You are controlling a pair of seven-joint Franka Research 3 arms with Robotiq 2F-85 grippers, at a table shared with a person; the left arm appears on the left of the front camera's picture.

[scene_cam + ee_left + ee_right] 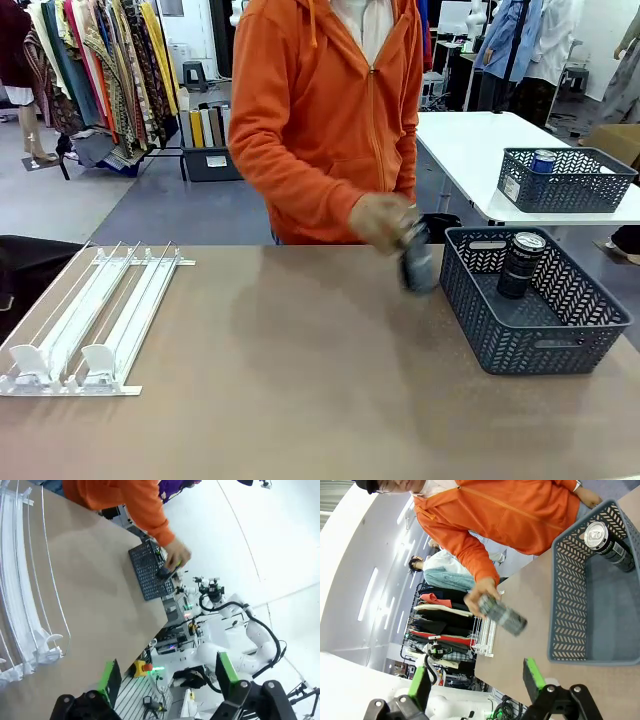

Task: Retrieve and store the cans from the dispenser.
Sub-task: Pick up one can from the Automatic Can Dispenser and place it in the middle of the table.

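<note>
Beside the basket, a hand holds a dark can upright; both pincers gape wide.

A brown tabletop fills the foreground of a grey-floored showroom. A rack of colourful garments stands at far left; a white table sits at right under bright ceiling strip lights.
</note>
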